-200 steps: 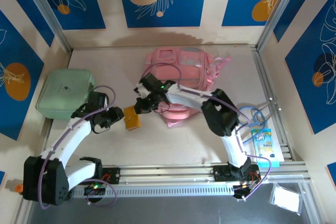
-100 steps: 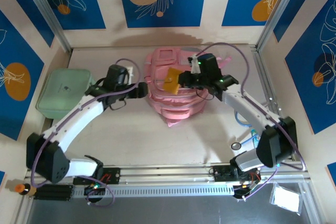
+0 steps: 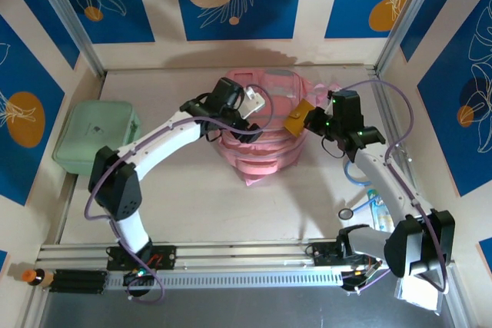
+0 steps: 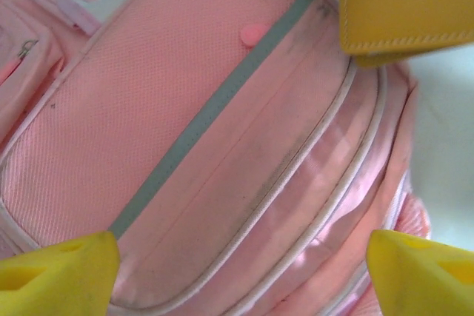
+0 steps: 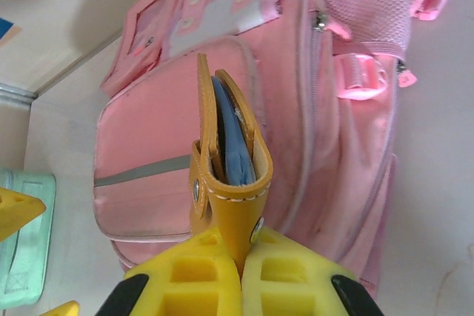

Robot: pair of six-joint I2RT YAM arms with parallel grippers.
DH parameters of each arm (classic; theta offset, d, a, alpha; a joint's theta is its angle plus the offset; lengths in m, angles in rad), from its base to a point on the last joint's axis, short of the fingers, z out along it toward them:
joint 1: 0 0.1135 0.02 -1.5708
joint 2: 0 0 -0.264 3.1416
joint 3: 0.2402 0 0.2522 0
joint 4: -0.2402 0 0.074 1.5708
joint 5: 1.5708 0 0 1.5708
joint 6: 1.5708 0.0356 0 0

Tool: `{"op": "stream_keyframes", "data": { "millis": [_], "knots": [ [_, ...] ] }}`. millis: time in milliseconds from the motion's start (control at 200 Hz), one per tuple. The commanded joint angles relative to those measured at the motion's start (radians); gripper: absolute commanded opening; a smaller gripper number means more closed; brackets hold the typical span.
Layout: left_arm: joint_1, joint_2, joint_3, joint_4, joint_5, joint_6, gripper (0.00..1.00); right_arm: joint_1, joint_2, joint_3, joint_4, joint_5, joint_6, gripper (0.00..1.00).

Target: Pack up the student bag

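Right fingers point(image 5: 191, 266) pinch a tan leather pouch point(image 5: 229, 146) over the student bag point(image 5: 148, 131); left fingers point(image 4: 59, 271) spread wide, empty.

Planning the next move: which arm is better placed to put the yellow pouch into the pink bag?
Probably the right. The right pincer is shut on the yellow pouch, close by the student bag. The left pincer hangs open over the bag's front, holding nothing.
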Motion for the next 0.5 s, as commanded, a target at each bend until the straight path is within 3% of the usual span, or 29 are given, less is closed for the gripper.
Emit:
{"op": "stream_keyframes", "data": {
  "millis": [0,170,495],
  "knots": [
    [-0.01,0.073,0.096,-0.139,-0.008,0.205,0.82,-0.031,-0.041,-0.005,-0.022,-0.001,0.034,0.0],
    [-0.01,0.201,0.226,-0.264,-0.018,0.264,0.7,-0.05,-0.07,-0.011,-0.037,-0.002,0.046,0.0],
    [-0.01,0.306,0.374,-0.329,-0.059,0.267,0.4,-0.062,-0.114,-0.015,-0.052,0.005,0.059,0.0]
  ]
}}
